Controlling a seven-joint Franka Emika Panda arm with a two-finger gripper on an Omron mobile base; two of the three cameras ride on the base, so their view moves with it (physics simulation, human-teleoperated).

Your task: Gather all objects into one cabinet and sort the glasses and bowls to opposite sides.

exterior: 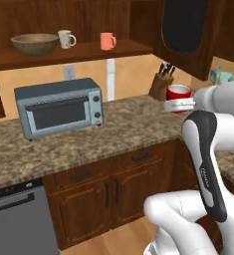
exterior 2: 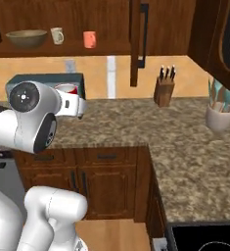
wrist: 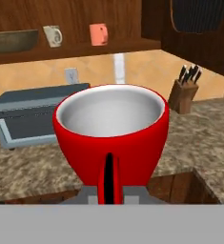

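The jaws pinch the red mug [wrist: 111, 138] by its handle, holding it upright at the centre of the hand view, above the counter [exterior: 128, 129]. At upper left, the cabinet [exterior: 88, 52] shelf carries the wooden bowl [exterior: 34, 44], the cream mug [exterior: 66, 39] beside it, and the salmon-orange mug [exterior: 107, 41] further right.

A kitchen: granite counter [exterior: 128, 129], toaster oven [exterior: 58, 107], knife block [exterior 2: 164, 90]
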